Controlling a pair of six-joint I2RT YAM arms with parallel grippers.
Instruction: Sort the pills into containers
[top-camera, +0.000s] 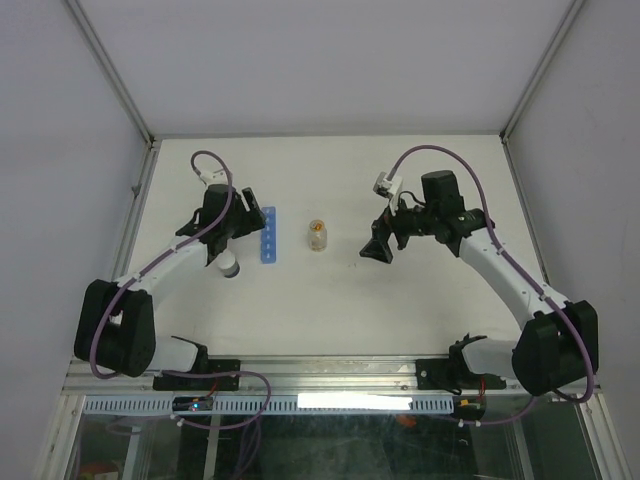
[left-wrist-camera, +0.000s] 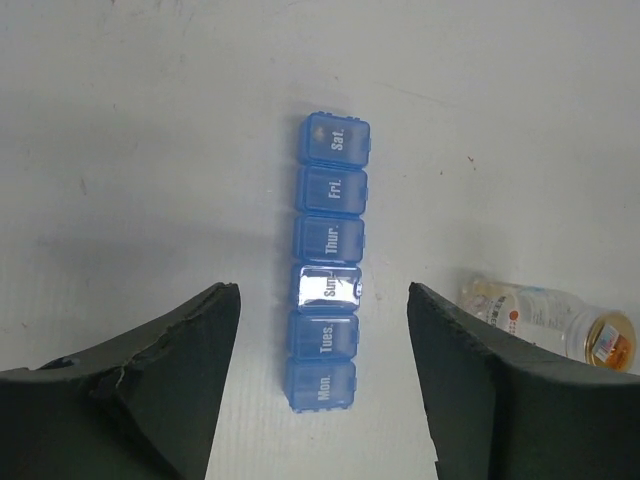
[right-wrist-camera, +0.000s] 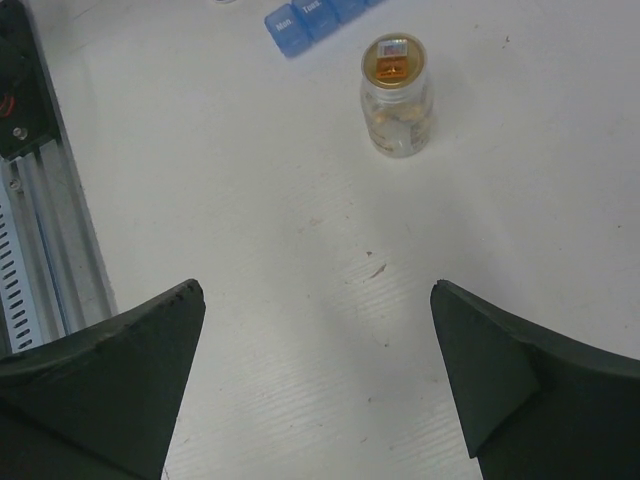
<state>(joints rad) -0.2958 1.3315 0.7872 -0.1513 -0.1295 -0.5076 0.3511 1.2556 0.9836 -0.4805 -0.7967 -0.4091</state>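
The containers are a blue strip (top-camera: 268, 235) of six day-marked compartments (left-wrist-camera: 328, 270), all lids down, lying left of centre. My left gripper (top-camera: 250, 218) hovers over its "Mon" end, open and empty (left-wrist-camera: 322, 290), with the strip between the fingers. The small clear bottle (top-camera: 317, 236) stands upright with its cap on, with orange-tan pills inside (right-wrist-camera: 397, 95). It also shows at the right of the left wrist view (left-wrist-camera: 545, 315). No loose pills show. My right gripper (top-camera: 376, 245) is open and empty (right-wrist-camera: 318, 290) over bare table, right of the bottle.
A small white-grey cap (top-camera: 228, 266) lies on the table just below my left gripper. The table's metal rail (right-wrist-camera: 30, 200) runs along the near edge. White walls close in the back and sides.
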